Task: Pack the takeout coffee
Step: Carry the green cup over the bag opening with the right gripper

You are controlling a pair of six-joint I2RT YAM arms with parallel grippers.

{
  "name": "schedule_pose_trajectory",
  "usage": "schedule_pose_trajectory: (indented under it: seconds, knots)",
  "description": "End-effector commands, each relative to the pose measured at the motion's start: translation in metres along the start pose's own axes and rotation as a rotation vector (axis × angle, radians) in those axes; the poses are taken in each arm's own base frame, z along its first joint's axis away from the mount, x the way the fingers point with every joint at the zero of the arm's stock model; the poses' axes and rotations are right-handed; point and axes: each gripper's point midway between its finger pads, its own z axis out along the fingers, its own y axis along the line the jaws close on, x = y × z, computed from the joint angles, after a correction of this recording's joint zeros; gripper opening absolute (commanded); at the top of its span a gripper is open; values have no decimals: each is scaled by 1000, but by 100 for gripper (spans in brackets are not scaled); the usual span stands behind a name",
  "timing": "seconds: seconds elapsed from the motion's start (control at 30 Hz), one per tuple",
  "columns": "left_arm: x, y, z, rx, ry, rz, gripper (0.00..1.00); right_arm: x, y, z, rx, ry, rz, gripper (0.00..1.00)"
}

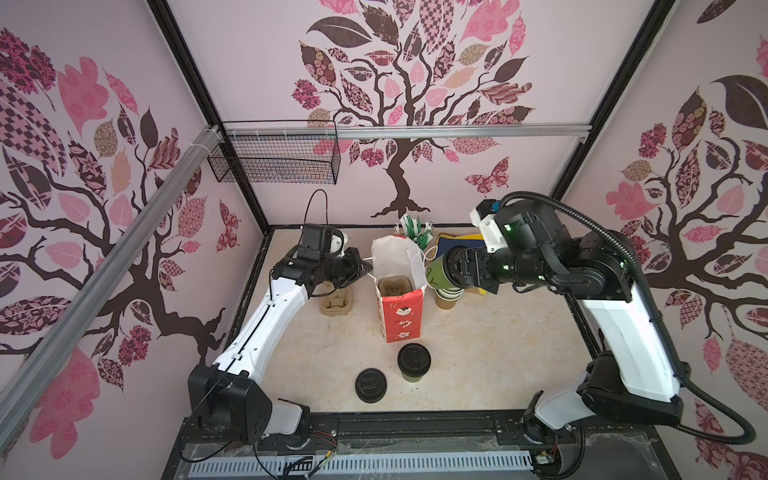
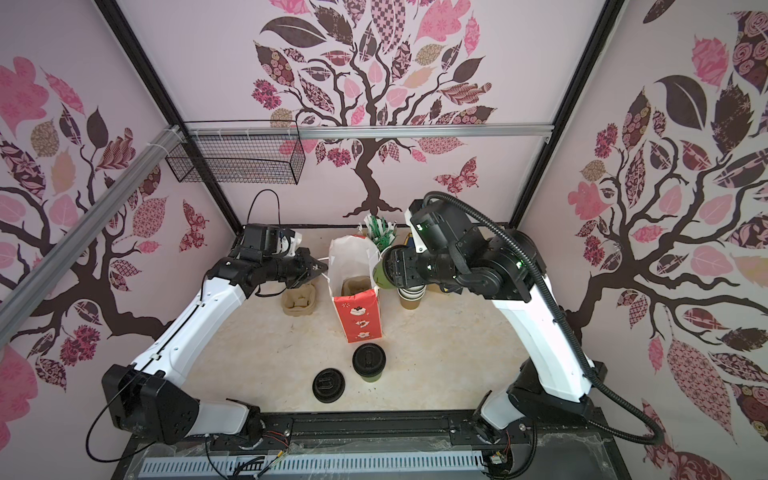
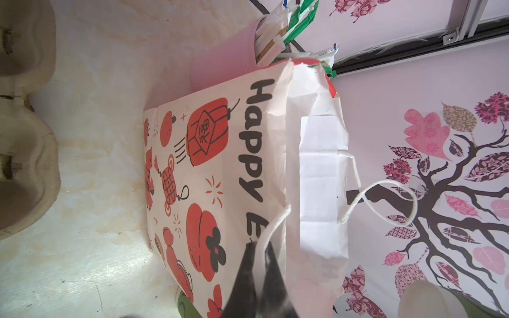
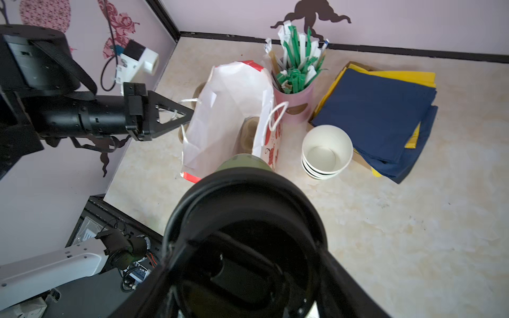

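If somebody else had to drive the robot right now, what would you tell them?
Left end effector: shut on the bag handle.
Right end effector: gripping a lidded cup, tilted, beside the bag's mouth, not inside yet.
The other cup, lid on, stands on the table in front of the bag; a loose lid lies near it.
Done: a carrier sits in the bag.
Left: probably lower the held cup into the carrier, then fetch the other cup.
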Motion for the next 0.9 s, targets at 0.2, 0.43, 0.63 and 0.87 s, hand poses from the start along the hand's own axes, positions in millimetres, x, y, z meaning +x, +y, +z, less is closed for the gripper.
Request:
schedule_pose_trajectory:
  seconds: [0.2, 0.43, 0.63, 0.87]
  knots:
    - [15, -13, 1, 52, -27, -22, 0, -18, 42, 47, -111, 58, -1, 69]
    - [21, -11, -5, 63, -82, -88, 0, -12, 34, 100, 0, 109, -24, 69]
    - [28, -1, -13, 53, -157, -171, 0, 2, 25, 143, 105, 182, -57, 69]
    - [36, 3, -18, 67, -196, -211, 0, 26, 23, 178, 182, 271, -115, 69]
